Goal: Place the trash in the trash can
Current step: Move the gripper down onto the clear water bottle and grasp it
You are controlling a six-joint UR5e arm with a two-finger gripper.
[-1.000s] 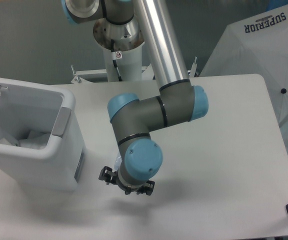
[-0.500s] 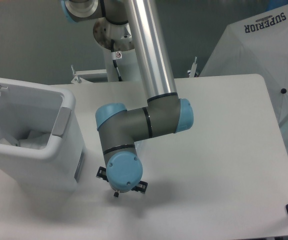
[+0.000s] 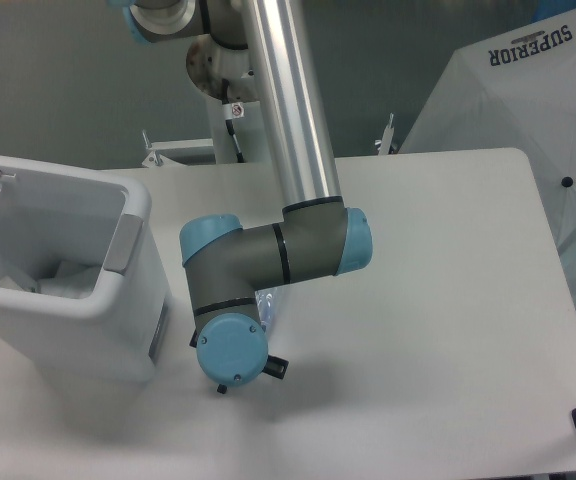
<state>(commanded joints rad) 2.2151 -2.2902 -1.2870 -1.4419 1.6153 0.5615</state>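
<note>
Trash can [image 3: 88, 300] open, lid up at the far left edge of view; white crumpled material visible at the bottom inside [image 3: 68, 278], probably the wrapper already dropped, though green marks not discernible. Bottle: only a small clear bluish sliver [image 3: 265, 303] showing just right of the trash can, tucked beneath the arm's forearm and wrist, above the table [image 3: 448, 300]. Whether lifted or lying on the surface: cannot tell. Gripper [image 3: 253, 370] almost wholly hidden behind the blue wrist cap; only dark bits poking out at its lower right. Jaw opening not visible, so grasp on the bottle unconfirmed. Judged roughly half done: one item apparently binned, bottle not yet in the trash can. Remaining: secure bottle, carry over the rim, release.
</note>
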